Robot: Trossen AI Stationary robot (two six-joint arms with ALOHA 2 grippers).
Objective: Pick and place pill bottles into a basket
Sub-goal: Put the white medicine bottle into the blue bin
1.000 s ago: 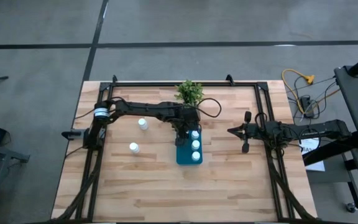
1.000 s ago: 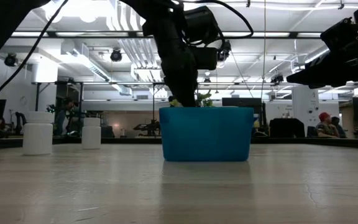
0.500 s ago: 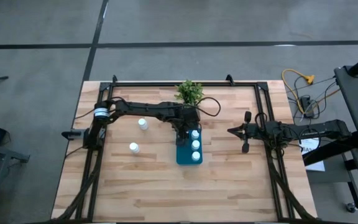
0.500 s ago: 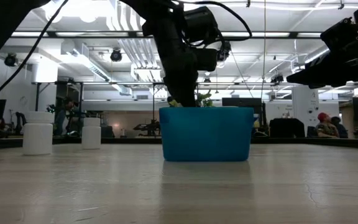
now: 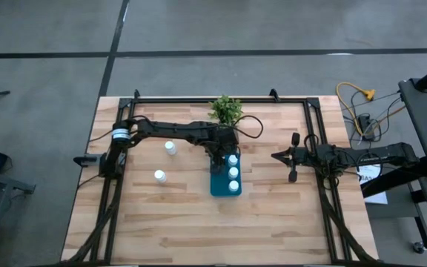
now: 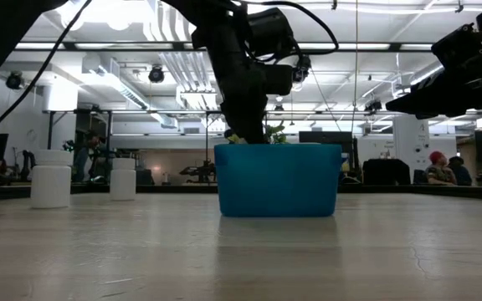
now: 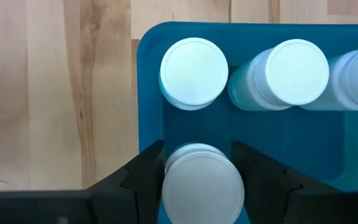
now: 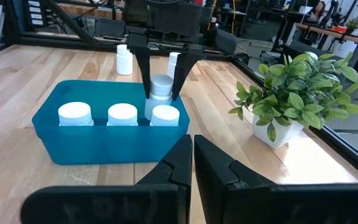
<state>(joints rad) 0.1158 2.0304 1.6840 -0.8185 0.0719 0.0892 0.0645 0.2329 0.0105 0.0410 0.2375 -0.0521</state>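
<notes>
The teal basket (image 5: pixel 225 178) stands at the table's middle and holds three white pill bottles (image 7: pixel 194 73) in a row. My left gripper (image 7: pixel 202 186) reaches down into the basket's far left corner, shut on a fourth pill bottle (image 8: pixel 160 86). Two more bottles stand upright on the table to the left, one (image 5: pixel 170 147) farther back than the other (image 5: pixel 159 176). My right gripper (image 8: pixel 192 148) is shut and empty, hovering right of the basket (image 8: pixel 104 140). My left gripper pinches the pill bottle between its two fingers (image 8: pixel 145 71), on opposite sides just below the cap (image 7: pixel 202 177). The fingers come from above, pointing down. The bottle is upright inside the basket; its bottom is hidden by the basket wall and another bottle.
A small green potted plant (image 5: pixel 226 110) stands just beyond the basket near the far edge. A dark metal frame (image 5: pixel 313 148) runs around the tabletop. Bare wood lies toward the near edge and between the basket and my right arm (image 5: pixel 332 157).
</notes>
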